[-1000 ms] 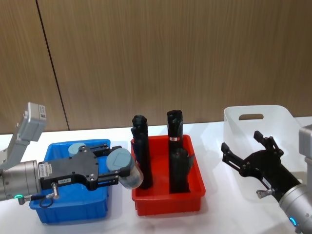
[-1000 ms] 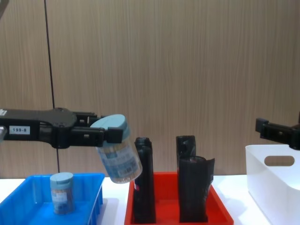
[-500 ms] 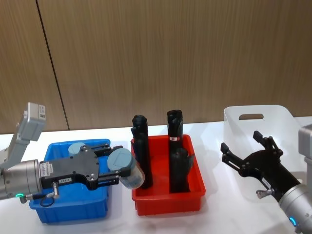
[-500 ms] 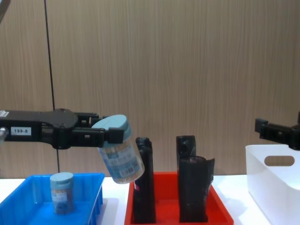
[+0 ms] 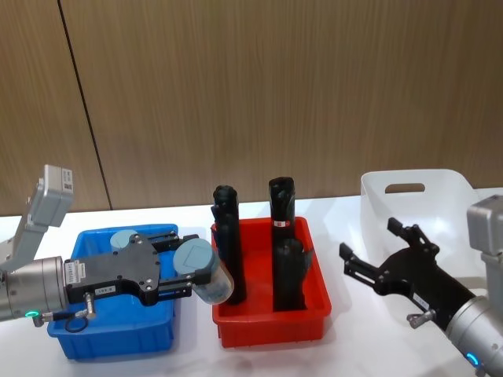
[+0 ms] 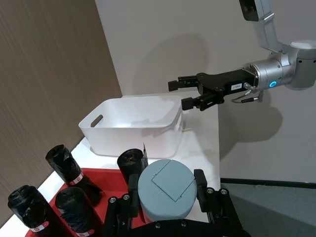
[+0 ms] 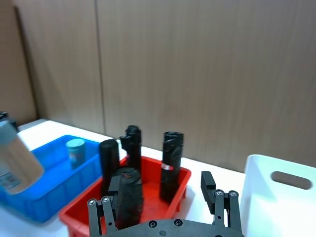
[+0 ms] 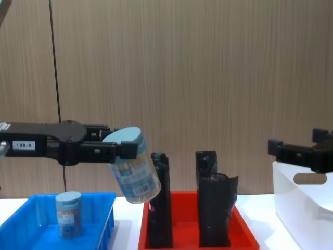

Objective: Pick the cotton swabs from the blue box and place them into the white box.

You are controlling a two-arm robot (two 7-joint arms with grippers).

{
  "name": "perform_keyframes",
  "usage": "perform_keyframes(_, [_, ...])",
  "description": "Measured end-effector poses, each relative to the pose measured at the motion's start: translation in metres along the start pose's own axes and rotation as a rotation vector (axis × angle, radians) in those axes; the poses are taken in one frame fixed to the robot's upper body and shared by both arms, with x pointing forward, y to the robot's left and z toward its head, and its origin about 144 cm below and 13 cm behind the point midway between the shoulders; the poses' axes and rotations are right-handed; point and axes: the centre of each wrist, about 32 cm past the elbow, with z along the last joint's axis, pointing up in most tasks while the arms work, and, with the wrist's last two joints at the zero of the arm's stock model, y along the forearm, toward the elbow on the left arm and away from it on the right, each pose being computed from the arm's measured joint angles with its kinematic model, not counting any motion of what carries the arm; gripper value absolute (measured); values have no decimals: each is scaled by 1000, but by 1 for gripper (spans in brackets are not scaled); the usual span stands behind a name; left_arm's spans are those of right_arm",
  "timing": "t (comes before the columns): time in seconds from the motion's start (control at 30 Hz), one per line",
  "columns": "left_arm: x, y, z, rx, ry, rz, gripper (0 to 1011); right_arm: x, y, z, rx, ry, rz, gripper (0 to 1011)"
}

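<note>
My left gripper (image 5: 191,271) is shut on a cotton swab jar (image 5: 206,275) with a pale blue lid. It holds the jar tilted in the air between the blue box (image 5: 118,339) and the red tray; in the chest view the jar (image 8: 133,174) hangs well above the table. In the left wrist view the lid (image 6: 165,190) sits between the fingers (image 6: 200,183). Another cotton swab jar (image 5: 122,239) (image 8: 68,213) stands upright in the blue box (image 8: 107,219). My right gripper (image 5: 369,245) (image 8: 285,150) hovers open with nothing in it, between the red tray and the white box (image 5: 405,182) (image 8: 302,211).
A red tray (image 5: 271,331) stands in the middle between the two boxes. It holds four tall black rolls (image 5: 227,243) standing upright. A wooden wall closes off the back of the white table (image 5: 354,345).
The right gripper has moved left, away from the white box and toward the red tray. The left gripper still holds the tilted jar in nearly the same place.
</note>
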Motion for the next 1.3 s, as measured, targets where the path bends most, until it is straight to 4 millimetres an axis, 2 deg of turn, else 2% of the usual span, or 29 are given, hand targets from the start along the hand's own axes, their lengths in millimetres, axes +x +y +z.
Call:
perform_keyframes(0.57, [0, 0, 0, -2, 0, -3, 670, 8, 6, 17, -65, -19, 237, 1002])
perform_keyframes(0.87, [1, 0, 0, -2, 0, -3, 671, 4, 22, 27, -106, -38, 379, 1002])
perform_keyframes(1.3, [1, 0, 0, -2, 0, -3, 670, -8, 48, 32, -142, -51, 480, 1002])
